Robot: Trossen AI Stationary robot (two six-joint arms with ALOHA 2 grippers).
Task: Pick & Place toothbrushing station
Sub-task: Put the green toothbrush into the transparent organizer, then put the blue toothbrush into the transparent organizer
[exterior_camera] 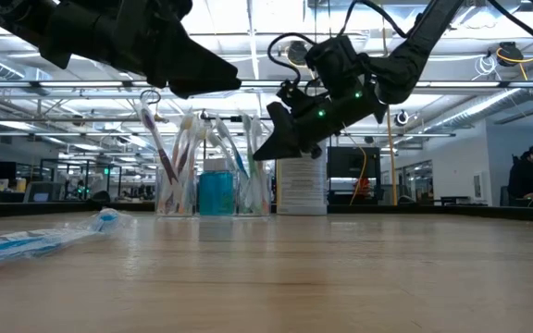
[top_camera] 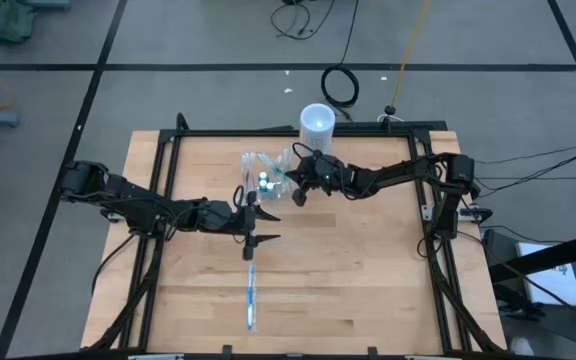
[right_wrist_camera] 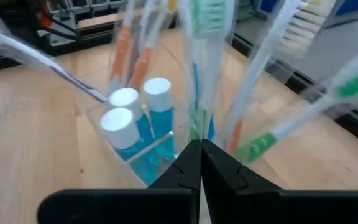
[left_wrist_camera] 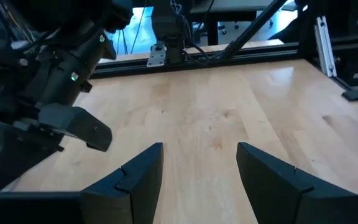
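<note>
The toothbrushing station (top_camera: 260,170) stands upright on the wooden worktop (top_camera: 368,270), toward the far edge and a little left of centre. It is a clear plastic holder (exterior_camera: 213,176). Inside it:

- several wrapped toothbrushes (right_wrist_camera: 263,59), leaning outward at different angles; the right wrist view shows green and white bristle ends.
- small bottles of blue liquid with white caps (right_wrist_camera: 135,115), standing together in the middle; three caps are visible in the right wrist view.

A white cylindrical cup (top_camera: 316,124) stands just behind and to the right of the station, near the far frame rail. I cannot see its contents.

The right tool (right_wrist_camera: 201,165) sits at the station's right side, fingers pressed together. Their tips meet at the clear wall, with the bottles and brush handles just beyond. I cannot tell whether a rim is caught between them. In the low view this tool (exterior_camera: 280,143) hangs tilted above the worktop, beside the station.

The left tool (left_wrist_camera: 199,168) is near the middle of the worktop, just in front of the station, with its fingers spread and nothing between them.

One separate wrapped toothbrush (top_camera: 250,297) with blue markings lies flat on the worktop, well apart from the station, toward the near edge.
</note>
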